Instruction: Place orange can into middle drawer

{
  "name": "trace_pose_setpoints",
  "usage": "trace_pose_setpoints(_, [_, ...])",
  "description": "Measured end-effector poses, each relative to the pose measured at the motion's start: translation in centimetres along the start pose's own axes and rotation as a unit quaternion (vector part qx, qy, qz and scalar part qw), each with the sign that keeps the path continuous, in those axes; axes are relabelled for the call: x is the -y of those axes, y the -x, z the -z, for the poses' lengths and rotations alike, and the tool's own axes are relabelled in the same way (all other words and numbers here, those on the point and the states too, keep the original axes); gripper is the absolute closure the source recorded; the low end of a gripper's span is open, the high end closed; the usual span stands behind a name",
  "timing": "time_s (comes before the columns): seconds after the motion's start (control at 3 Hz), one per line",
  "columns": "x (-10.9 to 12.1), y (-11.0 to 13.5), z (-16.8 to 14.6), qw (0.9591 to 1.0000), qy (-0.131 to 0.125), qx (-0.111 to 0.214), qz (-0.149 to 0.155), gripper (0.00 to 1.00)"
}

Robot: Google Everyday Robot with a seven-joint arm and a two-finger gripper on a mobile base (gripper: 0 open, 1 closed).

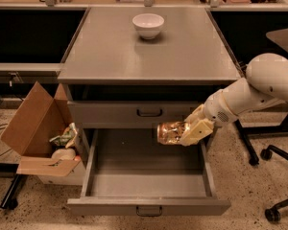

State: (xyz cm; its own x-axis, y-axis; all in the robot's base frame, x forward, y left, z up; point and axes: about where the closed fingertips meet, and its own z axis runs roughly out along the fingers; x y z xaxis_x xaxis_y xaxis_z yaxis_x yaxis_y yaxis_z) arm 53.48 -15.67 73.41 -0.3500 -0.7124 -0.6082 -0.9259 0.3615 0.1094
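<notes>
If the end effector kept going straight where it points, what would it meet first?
The end effector, shut on the orange can, points left over the middle drawer; probably that drawer's floor first.

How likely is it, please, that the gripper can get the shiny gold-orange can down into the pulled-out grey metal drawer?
Probably yes: the gripper, shut on the shiny gold-orange can, hangs over the pulled-out grey metal middle drawer, with nothing visible between them.

Rounded white arm [245, 97] ends in cream jaws.
</notes>
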Motion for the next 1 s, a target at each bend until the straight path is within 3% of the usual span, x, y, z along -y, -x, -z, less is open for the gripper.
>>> trace_pose_setpoints(0.33, [0.0,0.0,0.0,1.0,0.0,0.0,0.0,1.0])
trace_pose_setpoints(0.67, [0.4,-2.0,-2.8,0.9998,-0.001,-0.006,-0.017,1.0])
trace_pose_setpoints(1.0, [1.2,-6.0,-7.5,0.999,-0.003,-0.009,-0.045,1.0])
